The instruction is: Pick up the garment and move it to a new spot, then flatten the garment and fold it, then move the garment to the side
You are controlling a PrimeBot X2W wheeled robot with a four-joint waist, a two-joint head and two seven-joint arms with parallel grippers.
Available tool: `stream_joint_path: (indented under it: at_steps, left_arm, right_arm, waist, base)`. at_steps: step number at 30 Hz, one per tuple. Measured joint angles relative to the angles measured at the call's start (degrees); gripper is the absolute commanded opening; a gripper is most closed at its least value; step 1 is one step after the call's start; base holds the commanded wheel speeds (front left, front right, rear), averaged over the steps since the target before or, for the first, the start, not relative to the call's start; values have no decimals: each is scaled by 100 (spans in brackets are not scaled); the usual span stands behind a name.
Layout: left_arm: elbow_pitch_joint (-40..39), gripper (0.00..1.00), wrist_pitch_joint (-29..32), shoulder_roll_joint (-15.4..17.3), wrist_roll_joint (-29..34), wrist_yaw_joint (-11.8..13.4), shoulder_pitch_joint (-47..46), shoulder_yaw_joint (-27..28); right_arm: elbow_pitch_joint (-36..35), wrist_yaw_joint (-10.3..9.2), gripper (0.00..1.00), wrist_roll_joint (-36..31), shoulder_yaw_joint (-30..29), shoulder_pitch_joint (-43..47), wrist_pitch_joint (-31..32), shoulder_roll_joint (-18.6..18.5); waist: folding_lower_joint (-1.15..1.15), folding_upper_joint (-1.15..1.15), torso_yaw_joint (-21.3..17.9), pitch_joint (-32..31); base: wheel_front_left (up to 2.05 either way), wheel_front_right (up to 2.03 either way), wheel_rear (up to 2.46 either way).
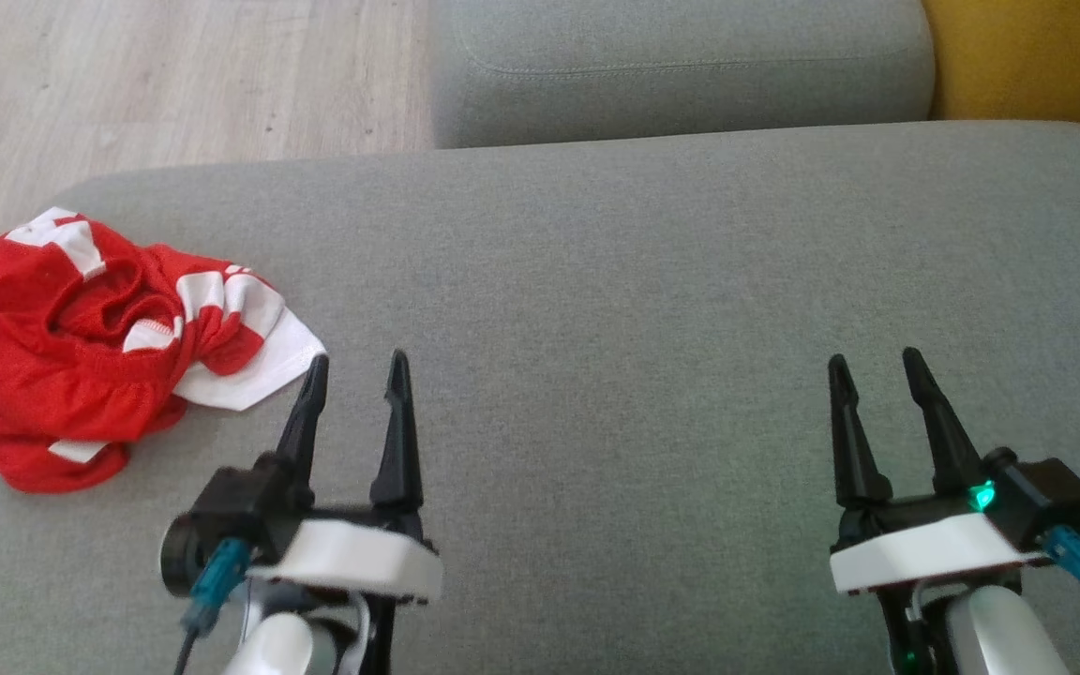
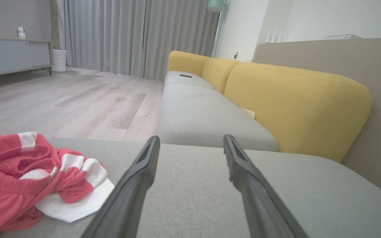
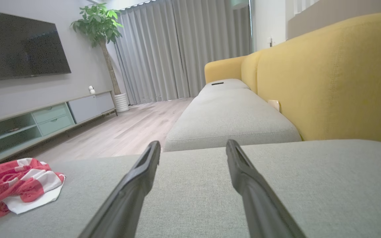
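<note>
The garment [image 1: 99,342] is a red and white piece of clothing, lying crumpled in a heap at the left end of the grey sofa seat [image 1: 652,300]. It also lies at the lower left in the left wrist view as the garment [image 2: 28,178] and far left in the right wrist view as the garment [image 3: 15,185]. My left gripper [image 1: 357,361] hovers open just right of the garment's white corner, nothing between its fingers. Well to the right, my right gripper [image 1: 873,361] is open and empty above bare seat; its own view shows this gripper [image 3: 193,147] over grey cushion.
A second grey seat cushion [image 1: 681,66] lies beyond a seam, with a small dark object [image 2: 185,76] on the far one. Yellow back cushions [image 2: 296,105] line the right side. Wooden floor [image 1: 174,84] lies past the seat's left edge. A TV cabinet [image 3: 45,119] stands across the room.
</note>
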Motion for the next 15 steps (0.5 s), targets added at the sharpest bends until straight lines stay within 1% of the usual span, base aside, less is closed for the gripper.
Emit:
stream_joint_path:
  at_steps: [1,4,5,8,10,12,15]
  left_arm:
    - [32,100,-15,-74,-2,-197,85,115]
    - [307,100,-54,-265,-104,-925,316,332]
    - [412,100,-77,-349,-101,-1046,391,455]
    - [582,100,-100,-468,179,-1298,490,734]
    - [654,100,-152,-499,381,-1377,486,886]
    - [735,100,-151,-548,414,-1514,486,978]
    - [845,100,-151,-560,524,-1593,486,1024]
  right_arm:
    - [37,0,100,118,-5,1,-14,0]
    - [186,0,100,260,-30,10,-63,-2]
    - [249,0,100,324,-27,14,-65,-1]
    - [288,0,100,211,-3,25,-121,-4]
    - [286,0,100,138,14,25,-163,-4]
    - [289,0,100,100,10,25,-163,-4]
    - [304,0,100,101,3,25,-163,-4]
  waist:
    - [0,0,5,-4]
    - [0,0,23,-17]
    - [0,0,26,-20]
    - [0,0,22,-21]
    - [0,0,10,-20]
    - [0,0,-2,-20]
    - [0,0,-9,-23]
  base:
    - [0,0,0]
    - [0,0,0]
    - [0,0,0]
    - [0,0,0]
    - [0,0,0]
    - [0,0,0]
    - [0,0,0]
